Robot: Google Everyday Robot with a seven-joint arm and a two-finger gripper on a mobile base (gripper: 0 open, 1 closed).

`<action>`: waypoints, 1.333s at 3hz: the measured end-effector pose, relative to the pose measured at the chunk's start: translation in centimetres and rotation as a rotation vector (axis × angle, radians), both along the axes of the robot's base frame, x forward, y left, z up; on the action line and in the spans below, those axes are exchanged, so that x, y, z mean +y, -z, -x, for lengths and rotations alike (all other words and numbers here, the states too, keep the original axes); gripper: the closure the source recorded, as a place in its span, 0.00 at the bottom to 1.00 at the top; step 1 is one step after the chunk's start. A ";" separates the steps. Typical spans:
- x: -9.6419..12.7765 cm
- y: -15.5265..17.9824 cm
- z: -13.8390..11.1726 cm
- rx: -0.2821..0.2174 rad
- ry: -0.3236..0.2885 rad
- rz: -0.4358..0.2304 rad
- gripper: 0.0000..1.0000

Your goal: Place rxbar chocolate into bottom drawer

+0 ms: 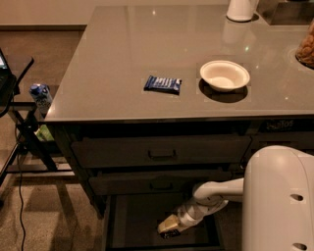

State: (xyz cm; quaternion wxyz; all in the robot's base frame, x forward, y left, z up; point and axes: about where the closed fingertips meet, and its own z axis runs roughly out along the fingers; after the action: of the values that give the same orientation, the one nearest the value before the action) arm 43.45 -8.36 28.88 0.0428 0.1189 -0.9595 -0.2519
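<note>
While end effector (pixel 166 229) hangs inside bottom drawer (pixel 131 219), rxbar chocolate (pixel 171 235) axis unclear.

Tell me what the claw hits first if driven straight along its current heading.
Probably the floor of the bottom drawer: the claw is low inside it, angled down-left. Depth is unclear.

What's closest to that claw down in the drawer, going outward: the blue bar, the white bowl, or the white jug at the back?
The gripper hangs low in the bottom drawer.
1. Blue bar, front of the countertop, above it.
2. White bowl, right of the bar.
3. White jug, far back edge.
</note>
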 end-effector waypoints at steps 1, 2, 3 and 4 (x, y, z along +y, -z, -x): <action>0.2 0.8 0.2 0.015 0.004 -0.011 1.00; 1.8 4.5 0.0 0.050 0.012 -0.034 1.00; 3.5 9.9 -0.3 0.080 0.052 -0.077 1.00; 3.6 10.0 -0.3 0.082 0.053 -0.077 1.00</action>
State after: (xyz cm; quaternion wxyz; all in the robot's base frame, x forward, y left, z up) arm 43.73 -4.81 18.87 0.0706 0.0844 -0.9493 -0.2943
